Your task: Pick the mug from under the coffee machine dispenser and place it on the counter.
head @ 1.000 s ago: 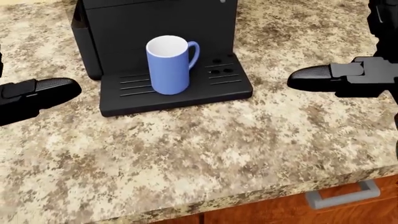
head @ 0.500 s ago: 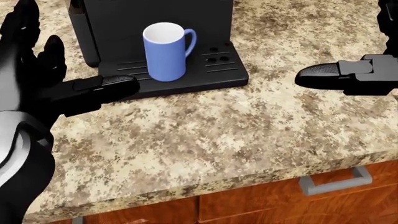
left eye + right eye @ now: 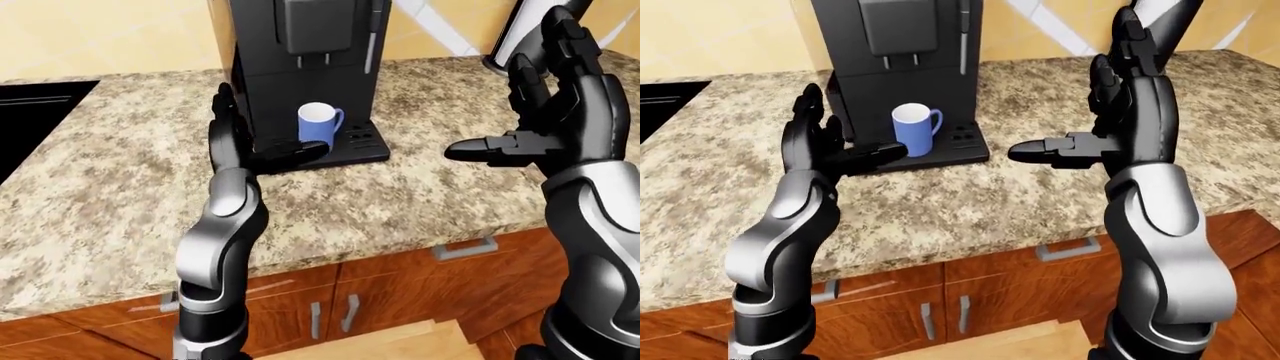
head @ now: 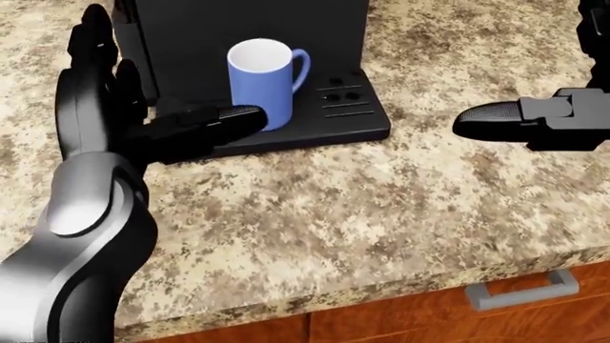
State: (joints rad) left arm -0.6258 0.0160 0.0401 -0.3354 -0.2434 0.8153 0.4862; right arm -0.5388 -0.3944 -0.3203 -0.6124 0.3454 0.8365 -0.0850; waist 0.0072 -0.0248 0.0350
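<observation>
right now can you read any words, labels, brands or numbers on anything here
None can be read.
Coffee machine: plain black, with no brand or label showing; the small round buttons on its base carry no marks that can be made out.
Mug: plain blue, no print.
Counter, cabinet fronts and both hands, left hand and right hand: no text.

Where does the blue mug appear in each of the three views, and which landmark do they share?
Left-eye view: blue mug, upper centre, on the machine's tray.
Head view: near the top, left of centre, just right of the left hand.
Right-eye view: upper left of centre, under the dispenser.
Shared landmark: the black coffee machine right behind the mug.
</observation>
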